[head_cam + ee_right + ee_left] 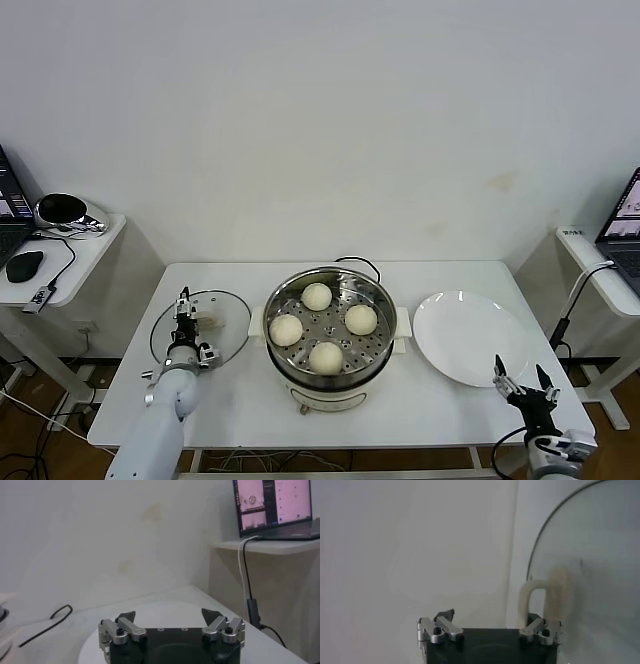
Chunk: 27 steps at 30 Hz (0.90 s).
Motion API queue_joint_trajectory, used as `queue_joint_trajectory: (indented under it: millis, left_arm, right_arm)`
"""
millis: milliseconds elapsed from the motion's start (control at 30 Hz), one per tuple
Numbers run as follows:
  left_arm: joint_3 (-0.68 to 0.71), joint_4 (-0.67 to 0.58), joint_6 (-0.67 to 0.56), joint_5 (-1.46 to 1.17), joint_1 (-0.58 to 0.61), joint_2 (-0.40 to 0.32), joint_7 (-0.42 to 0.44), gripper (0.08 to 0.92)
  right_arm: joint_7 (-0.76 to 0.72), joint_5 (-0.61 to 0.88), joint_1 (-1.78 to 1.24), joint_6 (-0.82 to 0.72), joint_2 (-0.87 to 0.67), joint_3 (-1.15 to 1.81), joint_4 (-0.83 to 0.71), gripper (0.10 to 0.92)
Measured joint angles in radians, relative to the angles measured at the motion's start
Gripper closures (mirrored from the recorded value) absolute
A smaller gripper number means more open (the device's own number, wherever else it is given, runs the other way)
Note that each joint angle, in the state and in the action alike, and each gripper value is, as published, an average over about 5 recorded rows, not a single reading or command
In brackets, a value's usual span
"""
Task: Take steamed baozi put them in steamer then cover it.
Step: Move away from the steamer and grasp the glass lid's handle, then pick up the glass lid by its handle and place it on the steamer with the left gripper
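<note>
Four cream-white baozi (317, 296) (361, 319) (286, 329) (326, 357) lie on the perforated tray inside the steel steamer (283, 293) at the table's middle. The clear glass lid (228, 305) lies flat to the steamer's left. My left gripper (185, 312) is open above the lid. In the left wrist view (490, 619) one finger is right at the lid's cream handle (536, 597), part of which is between the jaws. My right gripper (525, 380) is open and empty at the front right, by the white plate (470, 337); it also shows in the right wrist view (169, 615).
The plate (150, 611) holds nothing. The steamer's black cord (50, 620) runs behind it. Side desks stand on both sides, with a laptop (275, 505) on the right and a mouse (24, 265) on the left. A wall is close behind the table.
</note>
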Motion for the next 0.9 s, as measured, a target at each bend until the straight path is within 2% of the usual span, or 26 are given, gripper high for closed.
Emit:
queue_joint_trajectory:
  millis: [600,700,900]
  left_arm:
    - [-0.013,0.014,-0.007,0.027,0.009,0.007,-0.012,0.803]
    - [-0.019,-0.015,0.009,0.021,0.023,0.013,0.002,0.856]
    - [-0.039,-0.127,0.065,-0.015,0.073,0.025,0.042,0.862]
  right_arm:
    - [0.004,-0.005,-0.003,-0.001,0.002,0.006,0.017,0.203]
    - [0.003,-0.004,0.0,-0.001,0.0,0.004,0.018,0.203]
    - [0.003,0.004,0.011,-0.003,-0.001,0.002,0.024,0.203]
